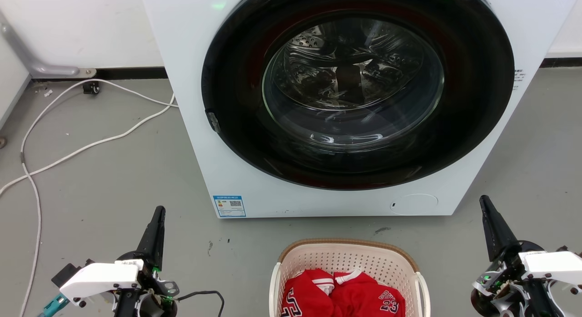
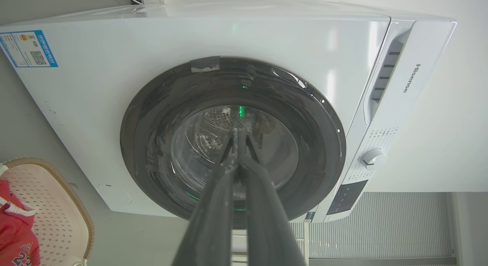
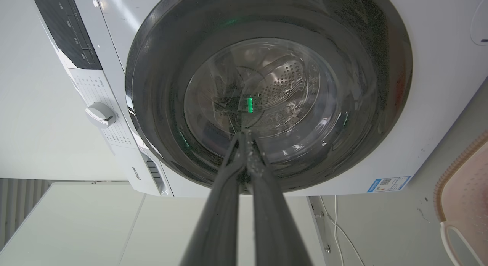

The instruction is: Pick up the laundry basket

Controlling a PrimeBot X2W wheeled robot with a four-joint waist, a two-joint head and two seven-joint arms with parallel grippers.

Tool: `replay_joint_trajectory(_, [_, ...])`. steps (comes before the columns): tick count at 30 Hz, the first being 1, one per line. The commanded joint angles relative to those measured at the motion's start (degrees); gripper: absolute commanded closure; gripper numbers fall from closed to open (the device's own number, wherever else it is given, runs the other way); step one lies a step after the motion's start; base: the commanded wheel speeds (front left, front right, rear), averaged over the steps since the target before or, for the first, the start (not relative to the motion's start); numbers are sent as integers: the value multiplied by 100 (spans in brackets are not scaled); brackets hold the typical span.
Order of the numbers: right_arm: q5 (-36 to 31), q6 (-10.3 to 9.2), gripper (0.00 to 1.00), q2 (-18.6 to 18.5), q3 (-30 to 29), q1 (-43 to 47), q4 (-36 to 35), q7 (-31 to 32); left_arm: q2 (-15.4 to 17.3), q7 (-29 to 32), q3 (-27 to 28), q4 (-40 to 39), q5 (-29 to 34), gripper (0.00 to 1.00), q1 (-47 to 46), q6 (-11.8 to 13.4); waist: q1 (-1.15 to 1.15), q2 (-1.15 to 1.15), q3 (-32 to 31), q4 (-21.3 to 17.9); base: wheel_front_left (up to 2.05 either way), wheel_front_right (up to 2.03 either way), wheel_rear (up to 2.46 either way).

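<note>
- The laundry basket [image 1: 348,259], with red clothes [image 1: 341,294] inside, sits at bottom centre, between both grippers.
- The left gripper [image 1: 159,213] at lower left and the right gripper [image 1: 485,207] at lower right have their fingers pressed together and hold nothing; the right looks nearer the basket.
- The washing machine [image 1: 359,94] stands beyond.

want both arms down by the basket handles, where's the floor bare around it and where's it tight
Bare grey floor lies between the laundry basket and the left gripper, and again between the basket and the right gripper. Tighter: the narrow strip between its far rim and the washing machine. A white cable loops across the floor far left.
</note>
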Motion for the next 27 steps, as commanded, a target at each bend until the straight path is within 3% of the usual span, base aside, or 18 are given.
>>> replay_joint_trajectory(1, [22,-2,100,1,0,-59,4,8,-5,13,10,2,0,100,-40,-16,0,0,0,0,0,0,0])
replay_joint_trajectory(22, [23,-2,100,1,0,-60,4,8,-5,12,10,1,0,100,-40,-16,0,0,0,0,0,0,0])
replay_joint_trajectory(23, [0,0,0,0,0,0,0,0,1,0,-2,0,0,0,0,0,0,0,0,0,0,0,0])
replay_joint_trajectory(27, [-103,-1,0,5,26,83,58,-107,-8,-111,-24,27,91,0,75,1,0,0,4,1,0,0,0])
